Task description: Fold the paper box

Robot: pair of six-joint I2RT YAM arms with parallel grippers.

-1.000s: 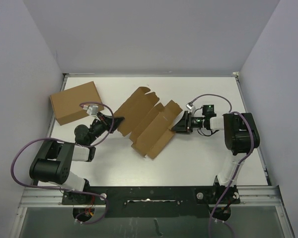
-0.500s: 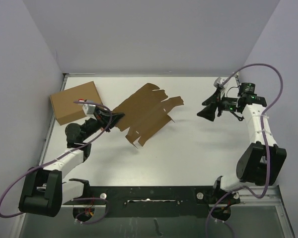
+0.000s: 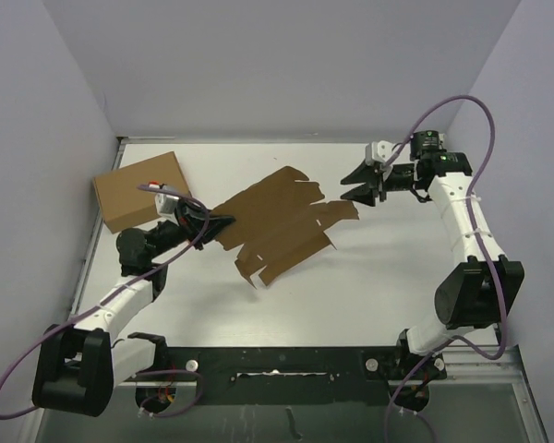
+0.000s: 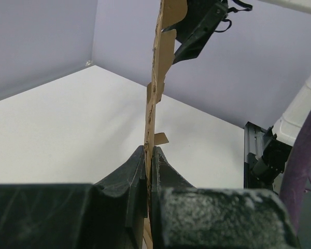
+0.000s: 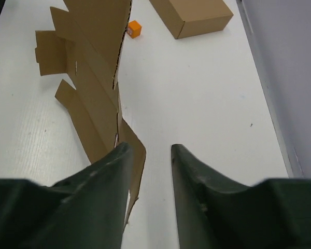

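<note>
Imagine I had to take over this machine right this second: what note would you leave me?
The left gripper is shut on one edge of the paper box.
The right gripper is open and empty, near the box's far corner.
The box is a flat sheet, apparently lifted off the table.
Done: sheet gripped.
Left to do: all the folding.

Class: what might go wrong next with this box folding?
Only the left end effector clamps the brown die-cut cardboard sheet, at one edge, so it may pivot or slip.
The right end effector is open near the sheet's far flap, not gripping it. Closing may miss or crease it.
</note>
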